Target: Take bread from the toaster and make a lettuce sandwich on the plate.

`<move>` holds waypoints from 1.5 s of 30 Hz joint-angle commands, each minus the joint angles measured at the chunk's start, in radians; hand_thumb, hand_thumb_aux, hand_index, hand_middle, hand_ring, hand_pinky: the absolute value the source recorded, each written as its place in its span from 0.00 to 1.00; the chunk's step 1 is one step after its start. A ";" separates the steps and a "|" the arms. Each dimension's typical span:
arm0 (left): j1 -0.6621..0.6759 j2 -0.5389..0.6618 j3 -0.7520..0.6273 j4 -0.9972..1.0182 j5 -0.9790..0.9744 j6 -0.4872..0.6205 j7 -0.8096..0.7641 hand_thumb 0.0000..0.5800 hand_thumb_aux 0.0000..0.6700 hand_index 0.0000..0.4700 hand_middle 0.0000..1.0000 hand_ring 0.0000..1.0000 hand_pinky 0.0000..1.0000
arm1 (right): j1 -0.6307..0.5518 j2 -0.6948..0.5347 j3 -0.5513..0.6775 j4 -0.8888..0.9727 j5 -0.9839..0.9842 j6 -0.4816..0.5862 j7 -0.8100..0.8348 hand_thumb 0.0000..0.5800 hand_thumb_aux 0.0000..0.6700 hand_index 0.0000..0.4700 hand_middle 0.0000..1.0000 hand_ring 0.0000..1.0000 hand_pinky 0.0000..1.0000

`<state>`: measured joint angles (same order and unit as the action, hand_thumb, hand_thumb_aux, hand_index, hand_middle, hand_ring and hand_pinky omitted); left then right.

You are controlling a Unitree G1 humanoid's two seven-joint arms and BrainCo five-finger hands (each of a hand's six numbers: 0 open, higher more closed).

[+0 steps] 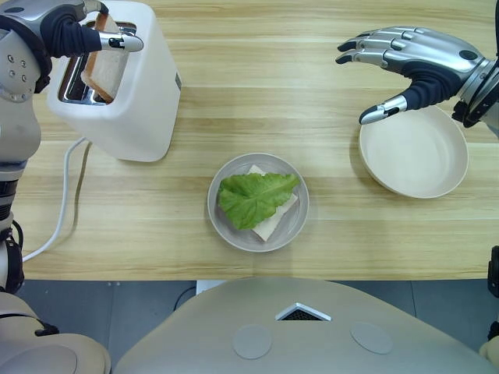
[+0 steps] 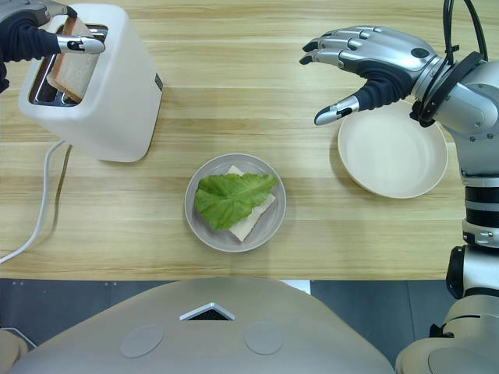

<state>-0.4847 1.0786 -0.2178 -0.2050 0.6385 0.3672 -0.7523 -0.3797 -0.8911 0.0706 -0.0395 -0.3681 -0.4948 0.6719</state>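
So the left hand (image 1: 70,35) is up at the far left of the table (image 1: 273,93), right over the white toaster (image 1: 136,101), with its fingers closed around a bread slice (image 1: 105,70). It looks like a pinch grip on the top edge, with a silver fingertip across the front face. The slice is tilted and its lower end sits down inside the toaster slot, so it's not fully out. The toaster's white cord (image 1: 66,195) trails off toward the near-left edge of the table. In the middle of the table is the grey plate (image 1: 300,214), which already has a second bread slice (image 1: 269,227) lying flat on it and a lettuce leaf (image 1: 253,199) draped over the top, covering most of it, with just the corners of the bread poking out. Over on the right, the right hand (image 1: 413,58) hangs in the air with nothing in it, fingers spread wide and pointing toward the middle of the table, thumb angled down. It's just above the far rim of a cream bowl (image 1: 417,156), which sits well apart from the plate.
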 commanded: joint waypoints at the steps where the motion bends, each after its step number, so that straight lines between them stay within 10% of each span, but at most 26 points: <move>1: 0.002 0.015 0.043 -0.034 0.017 -0.001 -0.024 0.00 0.00 0.00 0.00 0.00 0.00 | 0.004 -0.013 0.001 0.026 -0.013 0.001 -0.008 0.00 0.00 0.00 0.00 0.00 0.00; 25: 0.045 -0.025 0.052 -0.010 0.065 -0.001 -0.063 0.00 0.00 0.00 0.00 0.00 0.00 | 0.054 -0.045 -0.013 0.033 -0.016 -0.001 -0.023 0.00 0.00 0.00 0.00 0.00 0.00; 28: 0.044 -0.028 0.053 -0.001 0.068 -0.005 -0.062 0.19 0.10 0.10 0.00 0.00 0.00 | 0.060 -0.048 -0.016 0.026 -0.016 0.003 -0.023 0.00 0.00 0.00 0.00 0.00 0.00; 45: 0.065 -0.068 0.041 0.018 0.084 -0.020 -0.074 0.24 0.13 0.13 0.00 0.00 0.00 | 0.087 -0.063 -0.027 0.015 -0.027 0.010 -0.031 0.00 0.00 0.00 0.00 0.00 0.00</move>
<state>-0.4377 1.0198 -0.1686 -0.1850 0.7150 0.3489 -0.8135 -0.2991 -0.9390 0.0446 -0.0269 -0.3911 -0.4836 0.6403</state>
